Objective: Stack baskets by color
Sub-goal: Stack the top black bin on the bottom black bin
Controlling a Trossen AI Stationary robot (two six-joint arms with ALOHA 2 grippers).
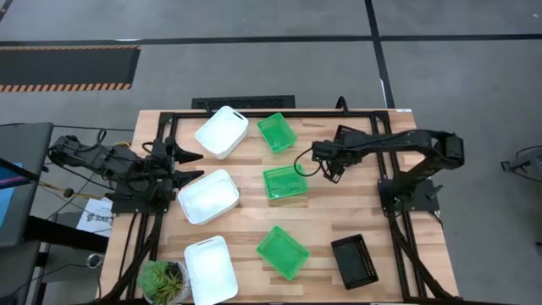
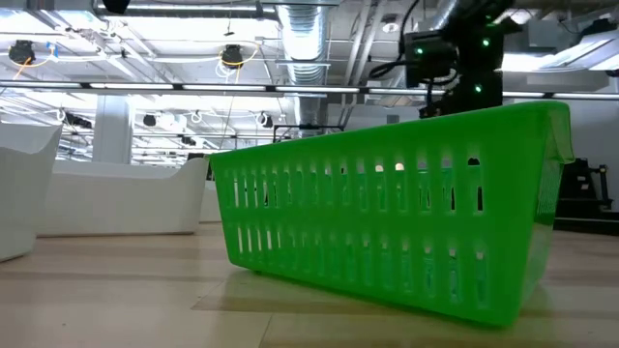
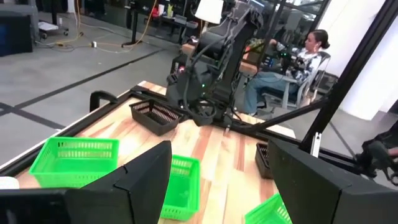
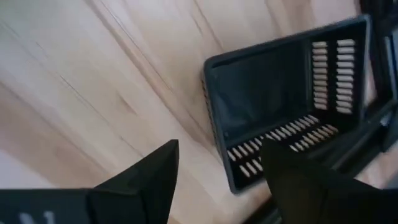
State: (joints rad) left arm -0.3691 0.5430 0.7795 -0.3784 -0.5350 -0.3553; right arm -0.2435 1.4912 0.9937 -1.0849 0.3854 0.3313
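Here green mesh basket [image 2: 397,208] — slotted walls, upright, empty.

Bystanders on and around the wooden table

A potted green plant [image 1: 162,280] is sitting at the table's [image 1: 322,216] corner, while a seated person [image 3: 297,62] is working beyond its far edge.
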